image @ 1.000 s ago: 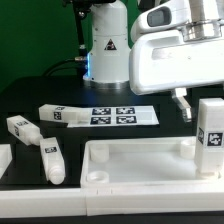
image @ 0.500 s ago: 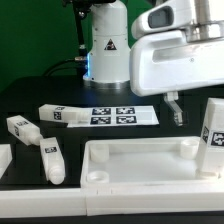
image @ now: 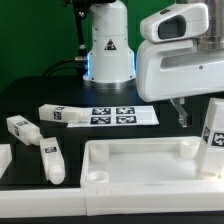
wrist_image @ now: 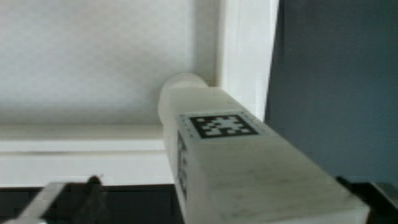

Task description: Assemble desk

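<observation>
Tool (wrist_image: 214, 198) jaws stand wide, clamping nothing. 1 desk leg (image: 213, 135) stands upright between them, at the desk panel (image: 140, 165) corner, exterior view's right, on the table (image: 30, 100).

No letters, numbers or brand names can be read. The arm's base (image: 108, 40) carries a small dark triangle sign, too small to make out. Black-and-white square code tags stand on the marker board (image: 122, 115), the long leg beside it (image: 57, 114), the short leg (image: 20, 127), the rounded leg (image: 52, 160) and the upright leg (image: 213, 135). In the wrist view, the near leg (wrist_image: 240, 165) bears two such tags.
</observation>
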Robot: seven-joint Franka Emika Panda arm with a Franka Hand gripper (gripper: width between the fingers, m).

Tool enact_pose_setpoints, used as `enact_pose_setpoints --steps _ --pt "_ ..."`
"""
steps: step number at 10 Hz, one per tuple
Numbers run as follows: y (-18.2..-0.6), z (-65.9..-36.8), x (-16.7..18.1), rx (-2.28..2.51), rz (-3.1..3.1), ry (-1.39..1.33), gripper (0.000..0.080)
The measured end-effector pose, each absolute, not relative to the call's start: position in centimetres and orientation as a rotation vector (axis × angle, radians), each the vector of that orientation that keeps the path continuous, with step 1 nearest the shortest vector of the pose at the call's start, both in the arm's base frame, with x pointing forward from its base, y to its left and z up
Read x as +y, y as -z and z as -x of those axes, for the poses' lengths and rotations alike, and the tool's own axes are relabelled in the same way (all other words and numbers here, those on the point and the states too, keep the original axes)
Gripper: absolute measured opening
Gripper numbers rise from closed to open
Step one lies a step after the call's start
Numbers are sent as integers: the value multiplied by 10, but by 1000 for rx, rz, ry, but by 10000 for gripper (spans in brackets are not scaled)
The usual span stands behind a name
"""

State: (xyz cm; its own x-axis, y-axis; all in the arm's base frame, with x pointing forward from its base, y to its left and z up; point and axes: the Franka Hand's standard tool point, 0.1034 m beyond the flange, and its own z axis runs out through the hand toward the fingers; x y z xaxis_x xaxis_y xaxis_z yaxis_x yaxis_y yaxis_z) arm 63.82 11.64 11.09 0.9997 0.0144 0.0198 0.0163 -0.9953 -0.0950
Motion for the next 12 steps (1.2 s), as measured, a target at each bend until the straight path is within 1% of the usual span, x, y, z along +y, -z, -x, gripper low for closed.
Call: enact_pose_setpoints --steps 1,2,3,5,6,8,10,12 --pt "-111 -638 116 -24 3046 29 480" --pt "-111 -638 117 56 3042 25 480" --pt "-111 -639 113 197 3041 19 294" --pt "-110 -638 113 345 3027 11 294" --pt "-109 -638 113 523 3001 7 293" --pt "-108 -636 115 992 2879 -3 293" --pt "-108 -637 117 1478 2596 -64 293" --pt "-107 -637 117 1611 2501 -86 293"
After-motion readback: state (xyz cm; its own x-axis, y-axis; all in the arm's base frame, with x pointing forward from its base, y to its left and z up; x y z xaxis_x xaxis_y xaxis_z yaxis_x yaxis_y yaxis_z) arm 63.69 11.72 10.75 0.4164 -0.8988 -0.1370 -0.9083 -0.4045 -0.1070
